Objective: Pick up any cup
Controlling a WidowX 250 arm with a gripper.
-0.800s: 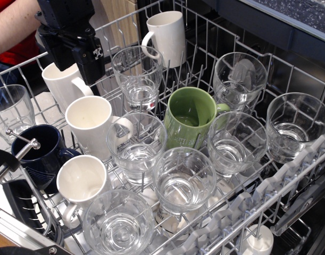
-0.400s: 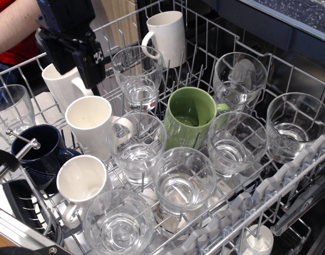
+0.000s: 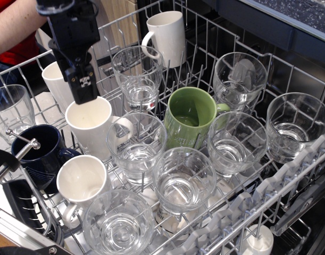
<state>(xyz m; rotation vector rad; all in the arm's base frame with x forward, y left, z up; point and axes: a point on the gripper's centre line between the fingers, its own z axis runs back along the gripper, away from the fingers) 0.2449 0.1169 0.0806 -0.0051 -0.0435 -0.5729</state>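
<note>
The cup (image 3: pixel 167 36) stands in the far back of the rack (image 3: pixel 290 175), well apart from the gripper (image 3: pixel 83 91) and off to its right. It is plain white, with no writing. The black gripper hangs over the back rim of a tall white mug (image 3: pixel 93 127). A small white mark shows on the gripper, too small to read. I cannot tell if its fingers are spread or pinched. A green mug (image 3: pixel 188 118) sits to the right of the fingers.

Kitchen: loaded dishwasher rack (image 3: pixel 290 175).
</note>
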